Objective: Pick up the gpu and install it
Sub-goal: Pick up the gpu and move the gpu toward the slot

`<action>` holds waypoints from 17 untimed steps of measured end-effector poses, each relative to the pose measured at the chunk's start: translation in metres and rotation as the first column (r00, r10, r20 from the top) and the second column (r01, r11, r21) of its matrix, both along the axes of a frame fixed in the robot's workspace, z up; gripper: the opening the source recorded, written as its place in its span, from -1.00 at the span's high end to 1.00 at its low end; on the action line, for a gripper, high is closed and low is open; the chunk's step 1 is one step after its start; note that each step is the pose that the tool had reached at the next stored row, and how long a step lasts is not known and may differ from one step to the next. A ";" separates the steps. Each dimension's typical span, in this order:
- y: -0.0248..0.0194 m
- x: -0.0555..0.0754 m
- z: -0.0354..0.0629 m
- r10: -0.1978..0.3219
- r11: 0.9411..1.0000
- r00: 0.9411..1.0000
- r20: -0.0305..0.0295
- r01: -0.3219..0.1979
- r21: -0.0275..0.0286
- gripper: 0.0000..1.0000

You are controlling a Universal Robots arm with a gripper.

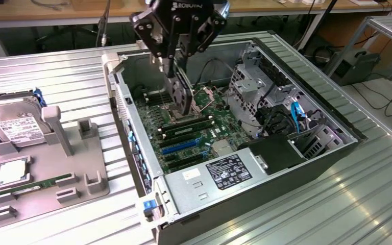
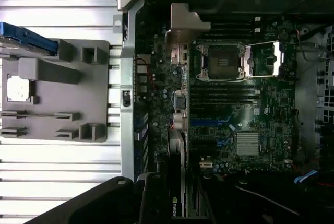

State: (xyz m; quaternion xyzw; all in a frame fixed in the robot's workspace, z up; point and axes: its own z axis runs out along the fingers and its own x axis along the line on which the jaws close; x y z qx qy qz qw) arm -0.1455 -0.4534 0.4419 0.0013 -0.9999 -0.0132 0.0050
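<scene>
Nearest in the exterior view is the open PC case (image 1: 271,214), lying on its side on the ribbed metal table (image 1: 346,204). The labelled power supply (image 1: 226,171) sits at the near end. Behind it is the motherboard (image 1: 216,120): blue slots (image 1: 182,147) first, then the dark memory slots (image 1: 186,128), then the CPU socket (image 2: 224,61).

On the exterior view's left is a grey tray (image 1: 80,176), with a green RAM stick (image 1: 32,185) at the near side and a hard drive (image 1: 12,125) at the far end.

The gpu (image 1: 180,94) hangs inside the case opening, over the motherboard by the CPU socket. Its long axis is close to level. The top long edge is clamped and the lower long edge points down at the board. Can't tell if the lower edge touches anything.

The wrist view sees the card edge-on, running up the picture from the fingers. The silver bracket (image 2: 185,23) is at the end away from the gripper.

The gripper (image 1: 173,66) is directly above, fingers pinching the card's upper long edge, one on each face.

Beyond that, wooden benches (image 1: 264,7) run along the back.
</scene>
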 end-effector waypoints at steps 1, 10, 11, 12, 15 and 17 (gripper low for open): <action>0.0000 0.009 -0.0036 0.000 1.000 1.000 0.000 0.000 -0.001 0.47; 0.0002 0.058 -0.0229 0.000 1.000 1.000 -0.001 0.000 -0.010 0.47; 0.0002 0.063 -0.0249 0.000 1.000 1.000 -0.001 0.000 -0.011 0.47; 0.0002 0.071 -0.0279 0.000 1.000 1.000 -0.001 0.000 -0.012 0.47; 0.0002 0.082 -0.0325 0.000 1.000 1.000 -0.005 0.000 -0.012 0.47; 0.0002 0.082 -0.0324 0.000 1.000 1.000 -0.007 0.000 -0.012 0.47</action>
